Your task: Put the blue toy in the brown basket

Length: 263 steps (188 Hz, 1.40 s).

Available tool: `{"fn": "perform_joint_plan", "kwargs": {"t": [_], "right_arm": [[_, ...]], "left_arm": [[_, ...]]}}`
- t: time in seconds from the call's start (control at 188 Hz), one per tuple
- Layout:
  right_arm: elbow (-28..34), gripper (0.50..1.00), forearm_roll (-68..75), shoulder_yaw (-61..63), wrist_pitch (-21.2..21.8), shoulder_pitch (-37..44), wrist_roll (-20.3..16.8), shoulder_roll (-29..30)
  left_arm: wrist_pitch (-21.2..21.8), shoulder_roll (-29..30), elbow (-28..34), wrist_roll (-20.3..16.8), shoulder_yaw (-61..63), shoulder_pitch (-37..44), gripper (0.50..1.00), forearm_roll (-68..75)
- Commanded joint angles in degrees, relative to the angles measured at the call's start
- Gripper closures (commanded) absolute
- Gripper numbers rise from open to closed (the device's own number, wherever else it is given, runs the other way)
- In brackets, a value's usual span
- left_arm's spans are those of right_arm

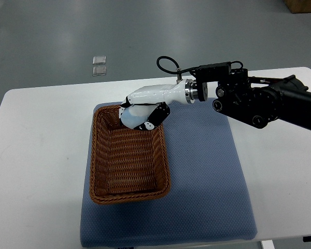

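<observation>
One white hand (145,111) over wicker basket (128,193) — rectangular.

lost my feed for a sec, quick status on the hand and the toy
Right hand over far end of brown basket, fingers curled. Blue toy in its grip; basket floor looks bare. Left hand out of view. Nothing in the way.

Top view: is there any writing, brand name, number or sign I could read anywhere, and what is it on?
No readable text anywhere.
Right hand and its black arm: no legible markings.
Brown basket, blue mat, white table: plain.
Two small clear items on the floor: too small to tell.
</observation>
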Motion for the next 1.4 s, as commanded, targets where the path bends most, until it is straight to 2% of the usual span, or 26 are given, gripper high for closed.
{"fn": "perform_joint_plan", "kwargs": {"t": [0.0, 0.048, 0.165, 0.207, 0.303, 0.446, 0.765, 0.93, 1.079, 1.392], "right_arm": [[-1.41, 0.828, 0.00, -1.20, -0.38, -0.53, -0.19, 2.35], [-1.50, 0.787, 0.00, -1.64, -0.65, -0.62, -0.19, 2.71], [-1.59, 0.632, 0.09, -1.81, -0.38, -0.71, -0.01, 2.88], [-1.68, 0.603, 0.09, -1.73, -0.47, -0.80, 0.07, 2.88], [-1.85, 0.603, 0.70, -0.85, -0.82, -1.24, 0.07, 2.53], [-2.82, 0.605, 9.14, 2.40, -1.35, -3.44, -1.07, 0.33], [-6.25, 0.603, 22.59, 24.29, -2.23, -15.30, -11.53, -8.72], [-7.04, 0.605, 31.54, 32.64, -6.80, -22.50, -15.13, -9.86], [-7.04, 0.605, 43.93, 32.99, -9.43, -25.85, -16.27, -11.27], [-6.95, 0.605, 63.28, 32.99, -11.02, -29.45, -17.15, -11.18]], "left_arm": [[-0.01, 0.00, -0.19, -0.07, 0.00, -0.06, 0.500, 0.15], [-0.01, 0.00, -0.19, -0.07, 0.00, -0.14, 0.500, 0.24], [-0.01, 0.00, -0.19, -0.07, -0.09, -0.50, 0.500, 0.33], [-0.01, 0.00, -0.19, -0.07, 0.00, -0.58, 0.500, 0.33], [-0.01, 0.00, -0.10, -0.07, 0.09, -0.76, 0.500, 0.33], [-0.01, 0.00, 0.34, -0.07, 0.18, -0.85, 0.500, 0.24], [-0.01, 0.00, 0.43, 0.02, 0.26, -1.20, 0.500, 0.15], [0.08, 0.00, 0.52, 0.02, 0.35, -1.29, 0.500, 0.15], [0.08, 0.00, 0.52, 0.02, 0.26, -1.29, 0.500, 0.15], [0.08, 0.00, 0.52, 0.02, 0.09, -1.29, 0.500, 0.07]]}}
